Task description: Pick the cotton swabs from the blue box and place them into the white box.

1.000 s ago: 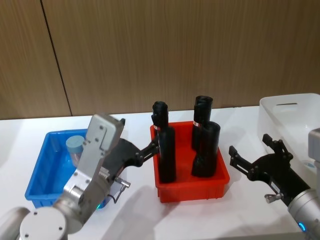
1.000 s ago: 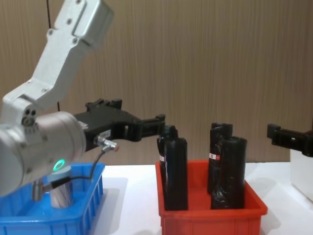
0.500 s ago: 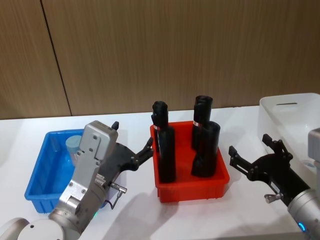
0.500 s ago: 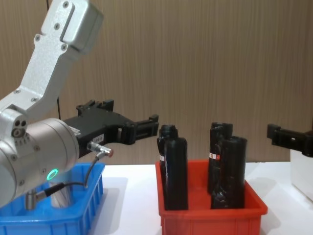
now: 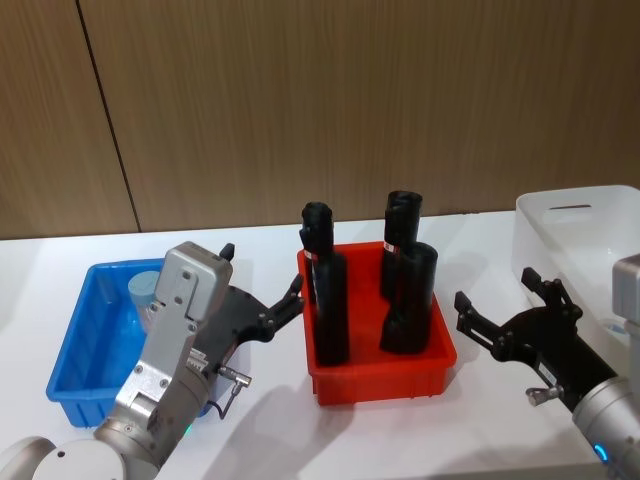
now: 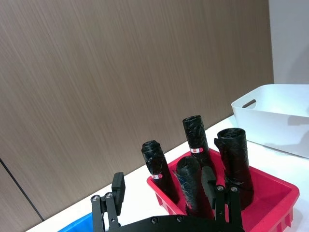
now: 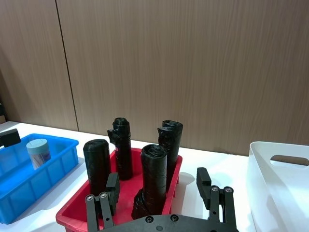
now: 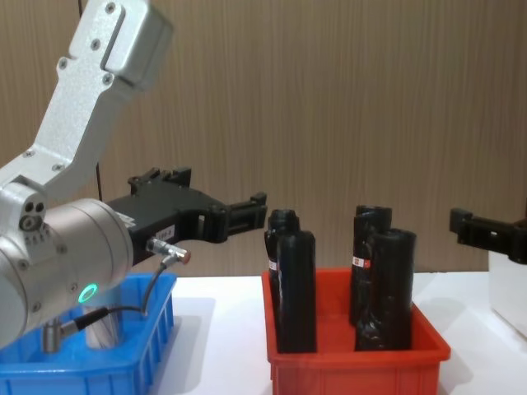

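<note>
So the one tub of cotton swabs (image 5: 147,291) that can be made out stands upright in the far corner of the blue box (image 5: 74,336), which is on the left side of the red bin (image 5: 381,385). The white box (image 5: 541,238) is off on the red bin's right side. The left tool (image 5: 262,268) hangs with its fingers spread wide and nothing in them, just left of the red bin and aimed sideways at the black bottles (image 5: 331,302) rather than down at the tub. That's the first worry: it probably has to swing around and drop, and the bulky arm could clip the blue box's rim or knock the tub over. The tub looks smooth and round, so an off-centre pinch may squirt it out, and grabbing just the lid might pop it off. The bigger headache is the route. The red bin sits right between the two boxes, and the bottles stand tall, so a low carry would likely bump them. The right tool (image 5: 495,288) waits over the desk (image 5: 480,405) just right of the red bin, also wide and empty. If a handover is planned, a sloppy meet-up above the bottles could drop the tub among them. More tubs may be hidden behind the left arm.
</note>
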